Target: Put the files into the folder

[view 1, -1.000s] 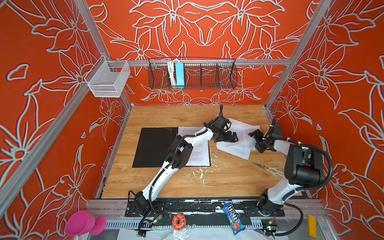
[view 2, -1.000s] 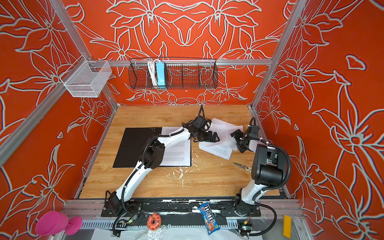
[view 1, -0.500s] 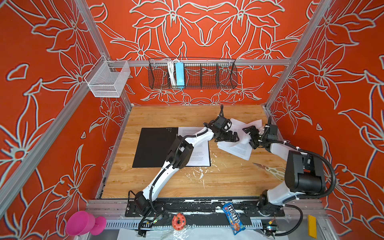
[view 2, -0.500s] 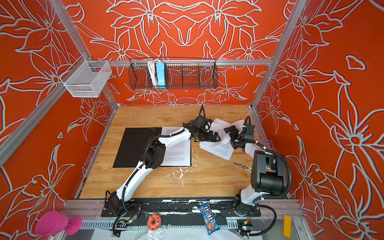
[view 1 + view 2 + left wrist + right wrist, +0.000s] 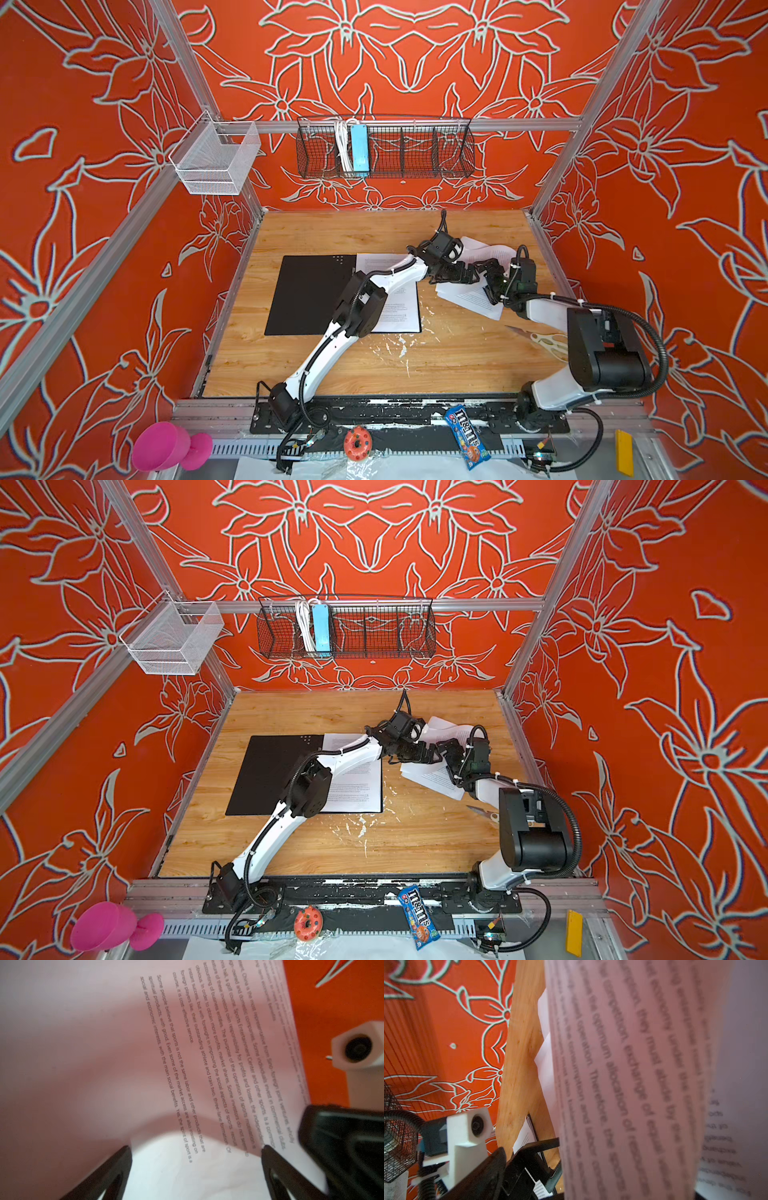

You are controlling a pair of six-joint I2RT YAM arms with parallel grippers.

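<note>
Your wooden table [image 5: 374, 232] [image 5: 311, 712] carries everything. Left of its centre the folder [image 5: 307, 295] [image 5: 266, 775] lies opened flat with its black inside facing up. One printed sheet [image 5: 401, 316] [image 5: 359, 791] lies squarely on the folder's right half, partly covered by the left arm.

The rest of the files, a loose pile of sheets [image 5: 473, 297] [image 5: 436, 779], sits on the bare wood just right of the folder. It is fanned out and askew, with a far sheet buckled upward.

Both of your grippers meet over that pile. The left gripper [image 5: 459, 274] [image 5: 419, 755] [image 5: 195, 1147] reaches past the folder's right edge. In its wrist view the two fingers stand wide apart with a printed page spread beyond them, so its jaws are open and clamp nothing. The right gripper [image 5: 490, 271] [image 5: 451, 751] comes in from the right, its tips close to the left one. Its jaws also stand wide, with nothing pinched that you can see. In the right wrist view a curled page stands right against the lens, blurred, and hides one of the fingers.

Scissors [image 5: 536, 336] [image 5: 484, 812] lie near the table's right edge, half under the right arm.
</note>
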